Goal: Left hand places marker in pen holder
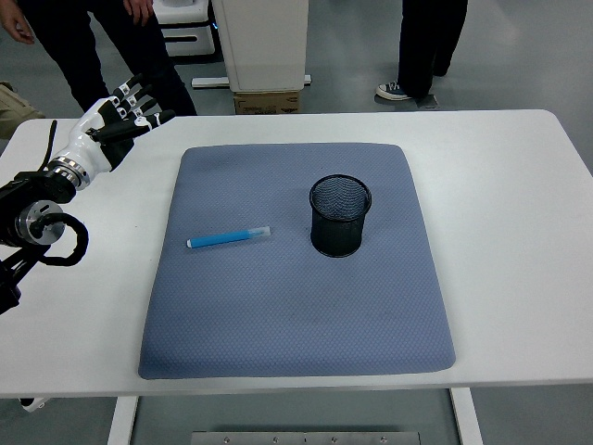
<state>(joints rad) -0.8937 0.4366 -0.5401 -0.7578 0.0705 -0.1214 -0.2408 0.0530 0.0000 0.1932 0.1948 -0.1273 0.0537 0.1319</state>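
Counter [519, 306]: white, its near edge ran along the bottom of the view, with a leg frame showing beneath it.
Mat [296, 315]: a blue-grey padded mat lay flat across the middle of the counter, its near edge close to the counter's near edge.
Marker [230, 238]: a blue marker with a pale, clear-looking cap at its right end lay on its side on the left half of the mat, nearly crosswise and tilted a little up to the right. Nothing touched it.
Pen holder [340, 215]: a black wire-mesh cup stood upright on the mat, to the right of the marker and apart from it. I could see down into it, and it held nothing.
Left arm [37, 218]: black, with a looped cable, it came in from the left edge over the bare counter beside the mat.
Left hand [116, 119]: white and black, it sat at the far left corner of the counter, off the mat and well away from the marker. Its fingers were stretched out and slightly spread, pointing to the upper right, and they gripped nothing.
People: beyond the far edge, dark trouser legs stood at the upper left, with a person's hand [18, 26] hanging near the corner; another pair of dark legs with a sneaker [397, 91] stood at the upper right.
Cardboard box [267, 100]: it sat on the floor behind the counter, under a white unit.
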